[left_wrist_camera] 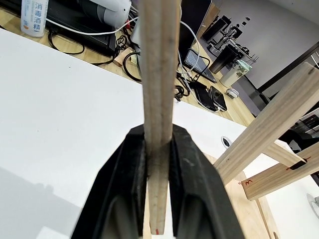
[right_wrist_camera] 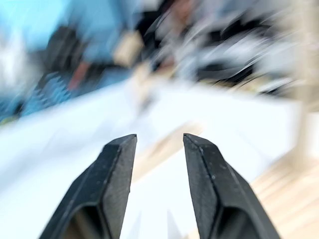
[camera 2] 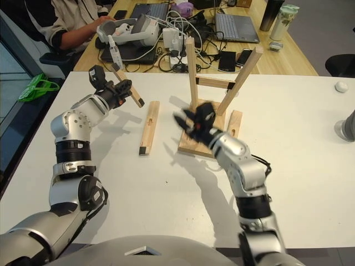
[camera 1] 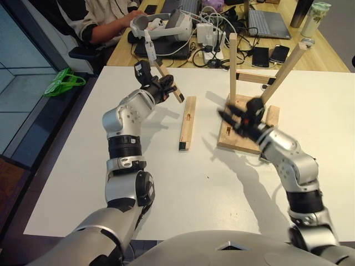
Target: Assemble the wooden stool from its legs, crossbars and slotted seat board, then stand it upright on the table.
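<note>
Left gripper (camera 1: 162, 87): raised above the far left of the table (camera 1: 166, 194), its jaws pressed tight on a wooden bar (left_wrist_camera: 159, 74)
Held bar: pinched near its middle, one end slanting up and away; held clear of the table, probably so its free end can be turned and aimed at a slot
Right gripper (right_wrist_camera: 158, 137): fingers spread with nothing between them, hovering at the near left corner of the seat board (camera 1: 232, 141)
Likely reason: an empty gripper close to the board is placed to steady it, or to take a part, while the other arm brings the bar in
Seat board: lies flat on the right half of the table, underside up, so that legs can be pushed down into it
Straight leg (camera 1: 233, 66): stands upright from the board's far side
Slanted leg (camera 1: 285, 69): leans off to the right, so it looks loosely seated
Crossbar (camera 1: 252, 77): runs between these two legs, tying them together
Loose piece (camera 1: 187, 123): slotted, flat on the table between the two arms, within reach of either
Second loose piece (camera 2: 236, 123): lies just beside the board's right edge
Stage: judged about half built; remaining parts not yet fitted, stool not yet stood upright
</note>
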### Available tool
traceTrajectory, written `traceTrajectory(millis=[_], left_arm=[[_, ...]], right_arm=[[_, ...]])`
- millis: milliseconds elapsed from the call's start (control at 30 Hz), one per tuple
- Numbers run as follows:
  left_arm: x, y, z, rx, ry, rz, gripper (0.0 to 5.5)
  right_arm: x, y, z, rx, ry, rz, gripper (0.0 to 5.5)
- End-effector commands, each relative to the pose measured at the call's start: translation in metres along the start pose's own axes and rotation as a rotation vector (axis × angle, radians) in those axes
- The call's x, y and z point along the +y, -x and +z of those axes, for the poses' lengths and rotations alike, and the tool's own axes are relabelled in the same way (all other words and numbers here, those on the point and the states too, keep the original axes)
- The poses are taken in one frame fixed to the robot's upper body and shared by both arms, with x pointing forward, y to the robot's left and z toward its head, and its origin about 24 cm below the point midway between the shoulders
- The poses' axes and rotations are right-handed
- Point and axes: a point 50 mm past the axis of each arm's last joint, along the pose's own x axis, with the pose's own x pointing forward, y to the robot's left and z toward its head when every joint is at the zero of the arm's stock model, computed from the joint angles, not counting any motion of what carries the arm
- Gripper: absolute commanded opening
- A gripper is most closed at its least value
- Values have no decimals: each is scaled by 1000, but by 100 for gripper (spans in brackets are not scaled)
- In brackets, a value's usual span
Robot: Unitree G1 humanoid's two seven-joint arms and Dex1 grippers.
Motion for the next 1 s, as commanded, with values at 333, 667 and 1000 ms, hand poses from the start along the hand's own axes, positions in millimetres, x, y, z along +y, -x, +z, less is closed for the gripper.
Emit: traceTrajectory(millis=[333,667,1000], left_arm=[[21,-22,-30,240,-313,124,40],[20,-44,-41,335,-114,-3,40],[-11,-46,-1,293,-84,-254,40]], right_arm=[[16,-42,-7,15,80,58,175],[14,-46,10,-26,72,52,175],[8,-40,17,-21,72,35,175]])
